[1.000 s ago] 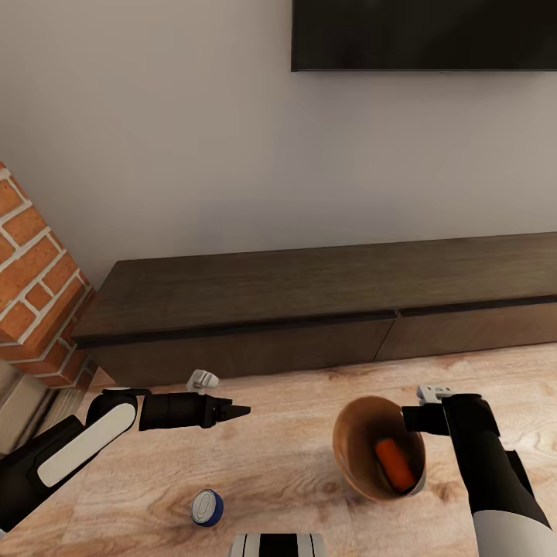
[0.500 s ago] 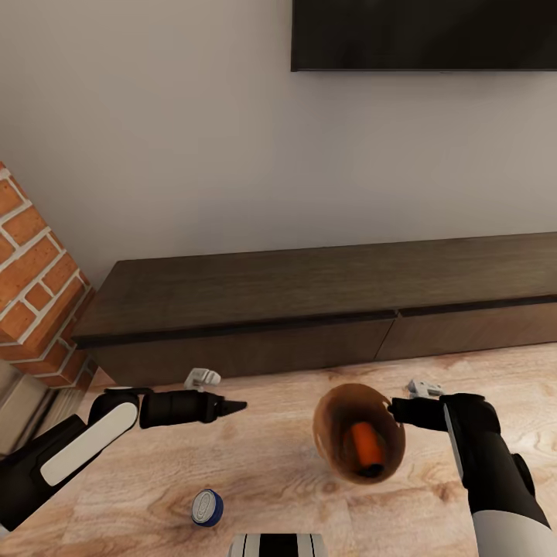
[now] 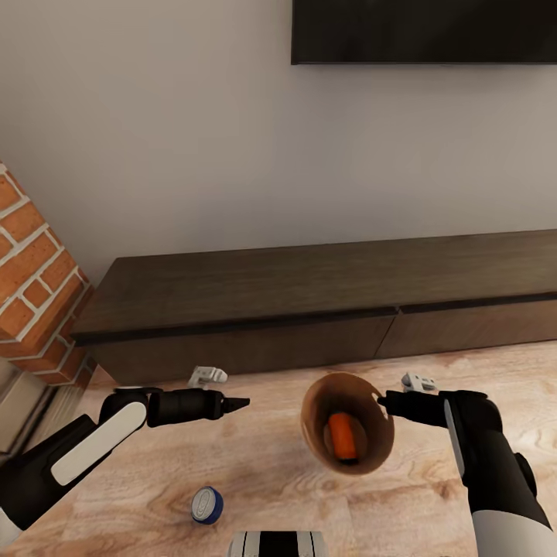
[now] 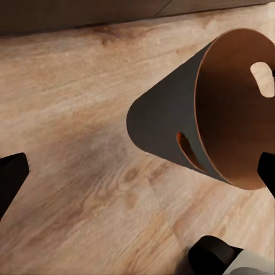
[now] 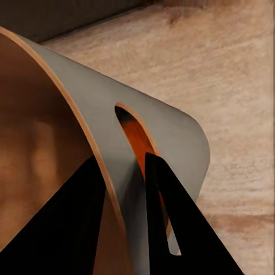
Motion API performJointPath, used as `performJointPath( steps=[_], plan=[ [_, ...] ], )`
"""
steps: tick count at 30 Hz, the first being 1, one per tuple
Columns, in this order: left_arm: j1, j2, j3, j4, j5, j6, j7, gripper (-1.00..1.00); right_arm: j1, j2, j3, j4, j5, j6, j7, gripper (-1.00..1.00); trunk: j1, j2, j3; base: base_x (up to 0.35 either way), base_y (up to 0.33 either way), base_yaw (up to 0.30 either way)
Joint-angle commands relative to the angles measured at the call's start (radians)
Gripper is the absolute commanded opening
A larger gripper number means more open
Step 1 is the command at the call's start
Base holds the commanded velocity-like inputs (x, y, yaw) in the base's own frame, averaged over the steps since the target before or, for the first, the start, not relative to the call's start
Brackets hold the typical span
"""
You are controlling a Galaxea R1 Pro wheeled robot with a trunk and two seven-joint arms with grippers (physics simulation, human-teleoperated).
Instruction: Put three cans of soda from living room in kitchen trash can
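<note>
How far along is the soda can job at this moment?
Done: one orange can lies inside the bin. In hand: the right gripper pinches the bin's rim, carrying it tilted above the wood floor. Left: the blue can stands on the floor; the left gripper is empty. A third can isn't accounted for.

No words, brands, numbers or signs can be read anywhere. The blue can (image 3: 207,506) on the floor near the bin (image 3: 346,433) shows only its plain grey top and part of its blue side, and the orange can (image 3: 341,436) inside the bin bears no legible print.
</note>
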Motion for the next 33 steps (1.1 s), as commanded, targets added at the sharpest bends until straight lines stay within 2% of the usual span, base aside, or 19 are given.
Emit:
performJointPath(
  steps=[1,7,16,33],
  plan=[
    [0.0,0.0,0.001,-0.001,0.0,0.004,0.001,1.0,0.0,0.0,0.0,-0.002,0.0,0.003,0.0,-1.0,0.0,0.0,-0.004,0.0,0.0,0.0],
    [0.0,0.0,0.003,0.0,0.0,0.032,0.002,1.0,0.0,0.0,0.001,-0.007,0.001,0.003,0.0,-1.0,0.003,-0.002,-0.027,0.0,0.0,0.0],
    [0.0,0.008,0.008,-0.001,0.0,0.035,-0.008,1.0,0.0,0.0,0.001,-0.033,0.004,0.003,-0.001,-1.0,0.007,-0.004,-0.063,0.0,0.0,0.0],
    [0.0,0.011,0.008,-0.001,0.0,0.035,-0.009,1.0,-0.001,-0.002,-0.001,-0.04,0.004,0.003,-0.001,-1.0,0.015,-0.008,-0.153,0.0,0.0,0.0]
  ],
)
